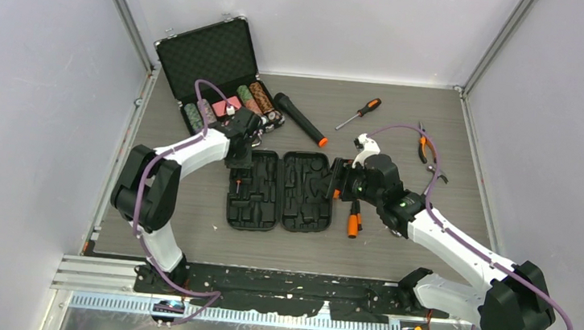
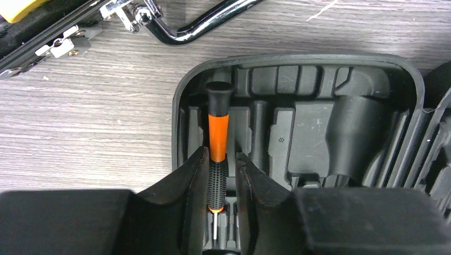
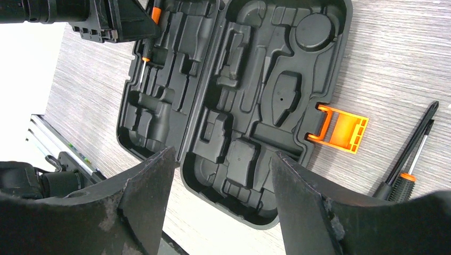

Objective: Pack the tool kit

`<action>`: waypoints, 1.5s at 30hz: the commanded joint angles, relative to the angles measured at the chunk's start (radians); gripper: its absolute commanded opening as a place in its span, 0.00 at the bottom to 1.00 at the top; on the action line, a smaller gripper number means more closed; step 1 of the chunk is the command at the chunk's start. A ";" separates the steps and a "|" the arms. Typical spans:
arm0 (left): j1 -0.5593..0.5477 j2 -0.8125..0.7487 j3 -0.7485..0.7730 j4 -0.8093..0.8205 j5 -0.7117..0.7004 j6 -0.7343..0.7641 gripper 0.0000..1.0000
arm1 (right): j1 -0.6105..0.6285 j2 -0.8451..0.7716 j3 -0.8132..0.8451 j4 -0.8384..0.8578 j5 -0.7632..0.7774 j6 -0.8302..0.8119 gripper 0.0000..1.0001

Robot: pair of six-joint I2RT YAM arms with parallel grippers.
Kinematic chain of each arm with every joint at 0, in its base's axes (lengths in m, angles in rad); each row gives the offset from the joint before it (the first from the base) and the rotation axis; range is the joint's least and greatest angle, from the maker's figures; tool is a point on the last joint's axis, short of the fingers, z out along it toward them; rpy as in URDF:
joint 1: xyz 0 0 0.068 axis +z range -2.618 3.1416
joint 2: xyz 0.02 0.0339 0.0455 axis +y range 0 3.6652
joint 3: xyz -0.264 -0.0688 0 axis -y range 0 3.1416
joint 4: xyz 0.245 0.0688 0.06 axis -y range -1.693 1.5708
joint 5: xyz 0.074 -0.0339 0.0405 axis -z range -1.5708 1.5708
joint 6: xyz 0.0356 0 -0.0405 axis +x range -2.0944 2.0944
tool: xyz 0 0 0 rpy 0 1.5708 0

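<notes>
Slotting tools: my left gripper (image 2: pixel 220 170) flanked the small screwdriver (image 2: pixel 218 133) in the case (image 2: pixel 330 133), clamping indeterminable; right gripper (image 3: pixel 222 154) gaped, empty. Next needed: release, fetch another.

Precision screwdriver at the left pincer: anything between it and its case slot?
Nothing visible. The precision screwdriver lies along a narrow channel at the tool case edge, flanked by the left pincer; no other tool is in that channel. Whether it is fully seated: cannot tell.

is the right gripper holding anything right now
No, the right gripper is wide open above the tool case, with nothing between its fingers.
</notes>
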 commanded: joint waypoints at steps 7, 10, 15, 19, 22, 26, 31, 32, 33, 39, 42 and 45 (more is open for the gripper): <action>0.006 -0.081 -0.025 0.012 0.002 -0.024 0.30 | -0.007 -0.013 -0.002 0.053 -0.029 0.016 0.72; 0.005 -0.090 -0.027 0.000 0.009 -0.024 0.27 | -0.008 -0.017 -0.005 0.053 -0.029 0.017 0.72; 0.005 -0.092 -0.047 -0.011 0.018 -0.029 0.20 | -0.008 -0.025 -0.007 0.052 -0.033 0.021 0.72; 0.005 -0.086 -0.061 -0.015 0.011 -0.030 0.20 | -0.009 -0.032 -0.008 0.052 -0.033 0.020 0.72; 0.005 -0.077 -0.064 -0.017 0.003 -0.029 0.20 | -0.008 -0.033 -0.010 0.053 -0.033 0.020 0.72; 0.004 -0.071 -0.061 -0.020 0.009 -0.026 0.19 | -0.010 -0.035 -0.012 0.053 -0.035 0.023 0.72; 0.005 -0.087 -0.069 -0.031 0.022 -0.023 0.09 | -0.010 -0.034 -0.013 0.053 -0.036 0.024 0.72; 0.005 -0.092 -0.071 -0.034 0.023 -0.023 0.07 | -0.010 -0.034 -0.012 0.055 -0.037 0.023 0.71; 0.005 -0.098 -0.075 -0.035 0.024 -0.023 0.05 | -0.010 -0.034 -0.012 0.056 -0.038 0.024 0.71; 0.005 -0.119 -0.084 -0.046 0.035 -0.023 0.00 | -0.010 -0.030 -0.014 0.063 -0.041 0.029 0.72; 0.004 -0.123 -0.085 -0.052 0.039 -0.023 0.00 | -0.010 -0.029 -0.018 0.065 -0.043 0.031 0.72; 0.005 -0.122 -0.086 -0.058 0.039 -0.023 0.00 | -0.010 -0.028 -0.018 0.066 -0.042 0.031 0.72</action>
